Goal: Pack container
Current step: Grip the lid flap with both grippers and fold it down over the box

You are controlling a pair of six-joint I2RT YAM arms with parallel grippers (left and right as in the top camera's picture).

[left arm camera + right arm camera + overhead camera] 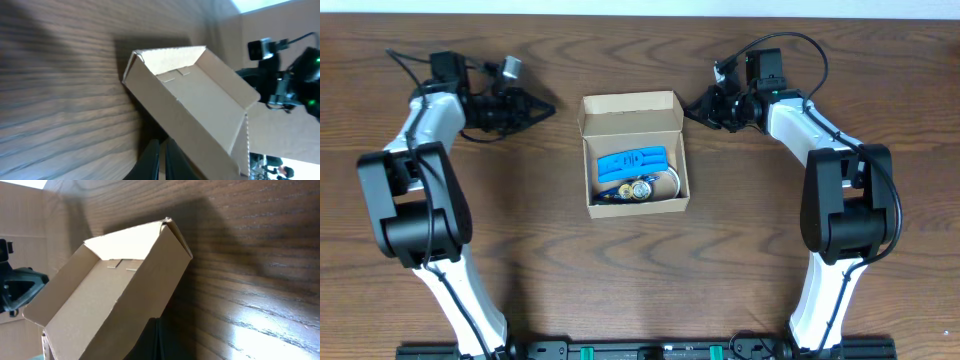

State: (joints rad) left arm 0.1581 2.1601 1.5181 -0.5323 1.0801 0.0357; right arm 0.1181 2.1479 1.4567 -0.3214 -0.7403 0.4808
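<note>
The tan cardboard container (636, 153) stands open in the middle of the table, its flap lid (630, 103) raised at the far side. Inside lie a blue flat packet (632, 161), round gold-coloured pieces (639, 188) and a white cable. My left gripper (546, 109) is shut and empty, left of the box's far corner, apart from it. My right gripper (692, 107) is shut and empty, just right of the lid. The left wrist view shows the box (195, 100) past shut fingers (162, 152). The right wrist view shows the box (115, 290) beside shut fingers (156, 335).
The dark wooden table (640, 280) carries only the box. Both arms (420, 200) (845, 200) reach in from the near edge along the left and right sides. A pale wall edge runs along the far side of the table.
</note>
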